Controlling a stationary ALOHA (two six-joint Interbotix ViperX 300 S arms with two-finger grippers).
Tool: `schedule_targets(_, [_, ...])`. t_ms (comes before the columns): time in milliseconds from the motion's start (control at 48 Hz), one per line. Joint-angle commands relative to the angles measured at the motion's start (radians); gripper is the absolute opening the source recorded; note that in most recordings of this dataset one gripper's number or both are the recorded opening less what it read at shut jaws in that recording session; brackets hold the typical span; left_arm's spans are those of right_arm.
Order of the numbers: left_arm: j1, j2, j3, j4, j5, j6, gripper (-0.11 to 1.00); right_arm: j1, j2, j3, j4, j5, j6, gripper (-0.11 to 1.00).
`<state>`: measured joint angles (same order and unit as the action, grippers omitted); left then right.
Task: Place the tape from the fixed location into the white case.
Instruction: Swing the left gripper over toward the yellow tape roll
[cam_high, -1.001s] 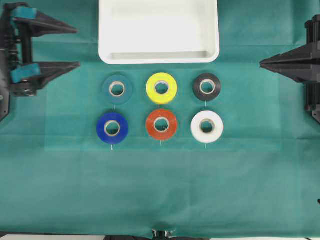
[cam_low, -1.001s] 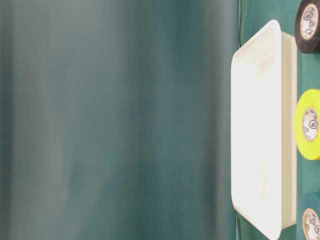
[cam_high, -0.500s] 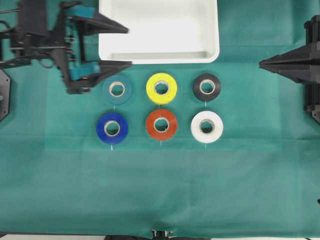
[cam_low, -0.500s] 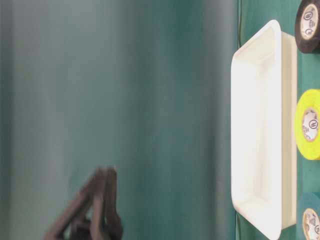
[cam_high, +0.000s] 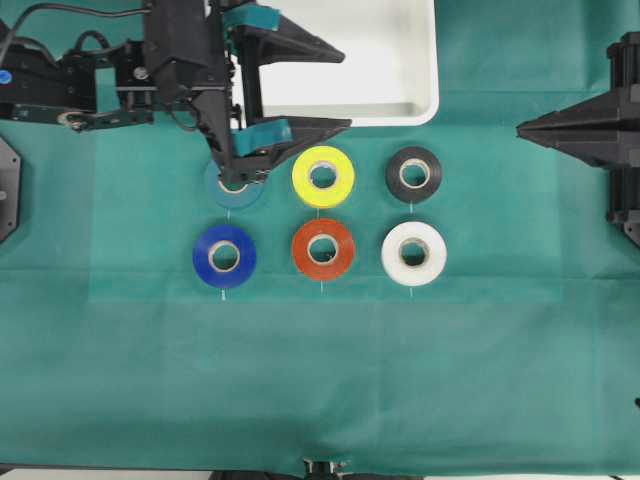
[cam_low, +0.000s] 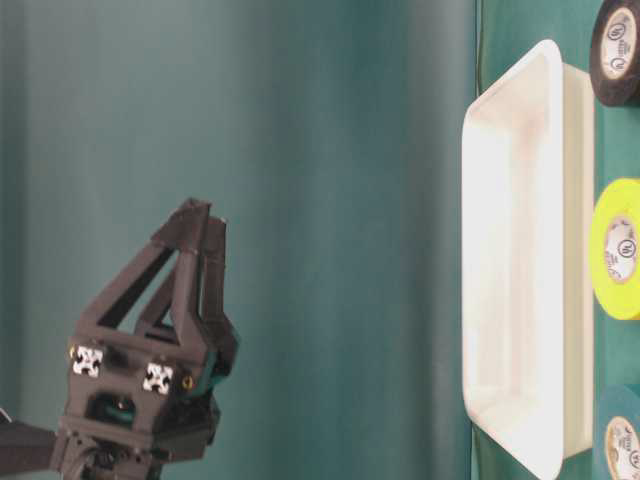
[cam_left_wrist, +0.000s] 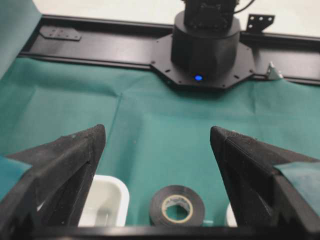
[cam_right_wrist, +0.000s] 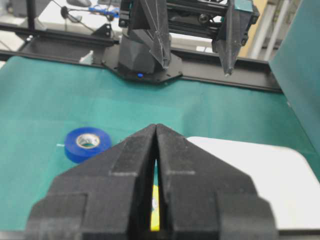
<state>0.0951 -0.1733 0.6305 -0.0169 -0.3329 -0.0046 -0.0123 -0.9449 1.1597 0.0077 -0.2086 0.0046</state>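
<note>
The yellow tape lies flat in the middle of the back row, just in front of the white case. My left gripper hovers open and empty, one finger over the case and the other finger over the case's front rim, just behind the tape. Its body hangs over the teal roll. The table-level view shows the left gripper high above the cloth. The left wrist view looks between the open fingers at the black roll. At the right edge, my right gripper is shut and empty.
Around the tape lie a black roll, a blue roll, an orange-red roll and a white roll. All rest on a green cloth.
My left arm has swung in from the left edge to the right, now over the teal roll and the case's front rim, jaws still open. The right arm has not moved.
</note>
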Motion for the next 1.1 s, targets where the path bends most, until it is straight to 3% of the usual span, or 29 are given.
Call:
schedule_targets(0, [-0.002,-0.003,-0.035,0.002,0.005,0.000,0.92,-0.002,0.006,-0.028,0.000,-0.002,-0.002,0.00])
schedule_targets(250, [-0.002,-0.003,-0.041,0.002,0.060,-0.009,0.92,-0.002,0.006,-0.028,0.000,-0.002,-0.002,0.00])
schedule_targets(417, [-0.005,-0.003,-0.071,0.000,0.189,-0.014,0.92,-0.002,0.006,-0.029,0.000,0.005,-0.002,0.00])
schedule_targets(605, [-0.015,0.000,-0.184,-0.002,0.466,-0.015,0.92,-0.002,0.006,-0.032,0.000,0.008,-0.002,0.00])
schedule_targets(917, [-0.026,0.069,-0.362,0.000,0.919,-0.077,0.92,-0.002,0.006,-0.037,0.000,0.018,-0.002,0.00])
schedule_targets(1084, [-0.037,0.100,-0.428,0.000,1.048,-0.078,0.92,-0.002,0.006,-0.038,-0.002,0.023,-0.002,0.00])
